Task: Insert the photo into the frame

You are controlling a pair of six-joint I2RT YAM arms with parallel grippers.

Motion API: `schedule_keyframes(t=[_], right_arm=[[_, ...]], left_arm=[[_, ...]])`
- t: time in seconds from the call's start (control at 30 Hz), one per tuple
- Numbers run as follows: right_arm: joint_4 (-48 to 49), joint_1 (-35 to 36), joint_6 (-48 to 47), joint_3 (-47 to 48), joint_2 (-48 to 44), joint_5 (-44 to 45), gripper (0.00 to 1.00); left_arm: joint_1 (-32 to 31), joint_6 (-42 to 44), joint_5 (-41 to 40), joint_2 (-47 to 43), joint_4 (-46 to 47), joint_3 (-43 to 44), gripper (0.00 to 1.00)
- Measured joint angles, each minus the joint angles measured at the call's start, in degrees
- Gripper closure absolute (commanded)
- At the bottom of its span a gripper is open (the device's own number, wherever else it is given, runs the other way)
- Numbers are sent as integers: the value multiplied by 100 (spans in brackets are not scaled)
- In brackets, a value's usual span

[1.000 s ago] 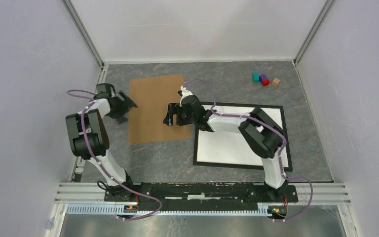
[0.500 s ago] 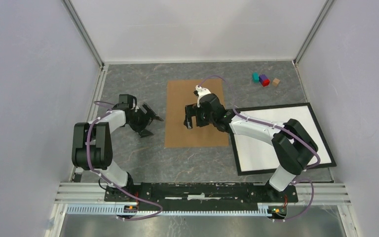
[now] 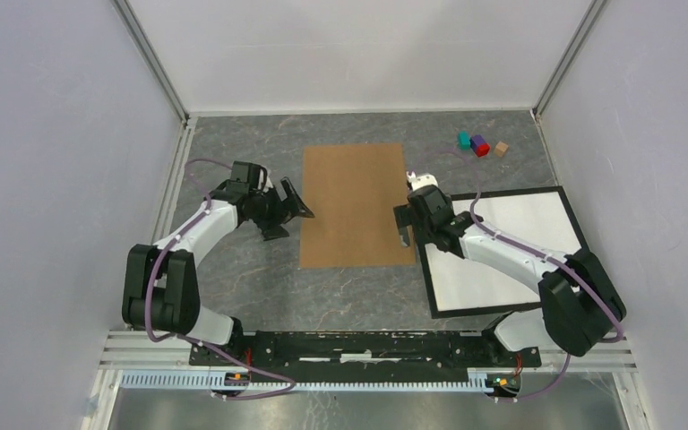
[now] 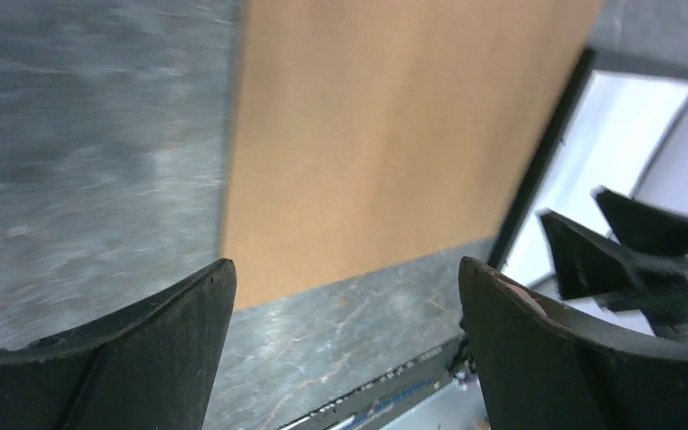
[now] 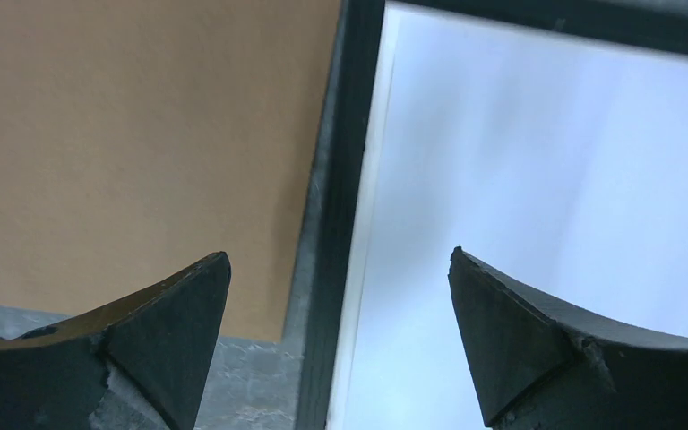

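Table (image 3: 260, 287) of grey marbled stone fills the floor of the top view. On it, right of centre and turned slightly askew, lies the frame (image 5: 348, 134), a thin black rectangle. Its opening holds a plain white sheet (image 3: 528, 219); the photo cannot be made out in any view, so whether it lies beneath that sheet I cannot tell. Just left of the frame, at the centre of the view, a brown board (image 3: 354, 202) lies flat, its right edge close beside the frame's left bar.

The right gripper (image 5: 339, 253) hangs over that seam, claw spread wide and empty; in its wrist view the black bar runs between the two fingers, board to the left and white to the right. The left gripper (image 3: 294, 222) sits at the board's left edge, claw likewise spread wide, holding nothing.

In the upper right of the top view stand a teal block (image 3: 463, 139), a purple-and-red block (image 3: 479, 145) and a tan block (image 3: 501, 149), close together.
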Motion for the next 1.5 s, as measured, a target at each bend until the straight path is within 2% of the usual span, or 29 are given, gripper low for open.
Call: schedule_keyframes(t=[0.23, 0.47, 0.6, 0.73, 0.87, 0.97, 1.13, 1.2, 1.33, 1.5], right_arm=[[428, -28, 308, -638, 146, -407, 8], [1521, -44, 968, -1034, 264, -903, 27], [2402, 192, 1565, -1080, 522, -1346, 29], [2920, 789, 2028, -684, 1086, -1768, 24], [2612, 1060, 1991, -262, 1307, -1923, 15], [2063, 988, 1652, 413, 1451, -1672, 12], [1692, 717, 1335, 1923, 2079, -1353, 11], [1738, 527, 1513, 2358, 2409, -1370, 10], [1926, 195, 2118, 2483, 2872, -1419, 10], [1871, 42, 2610, 3038, 3792, -1447, 12]], left_arm=[[-791, -188, 645, 247, 662, -9, 2], [-765, -278, 568, 308, 634, -44, 1], [-369, -267, 402, 308, 337, -44, 1], [549, -85, 188, 223, -39, -52, 0], [1458, 221, -59, 83, -505, 66, 0], [1816, 271, -367, 107, -678, 407, 0], [1880, 175, -848, 516, -275, 1038, 0], [1880, 175, -940, 986, -258, 1534, 0], [1882, 308, -881, 2186, -131, 2870, 0], [1891, 675, -457, 3272, -92, 4083, 4]])
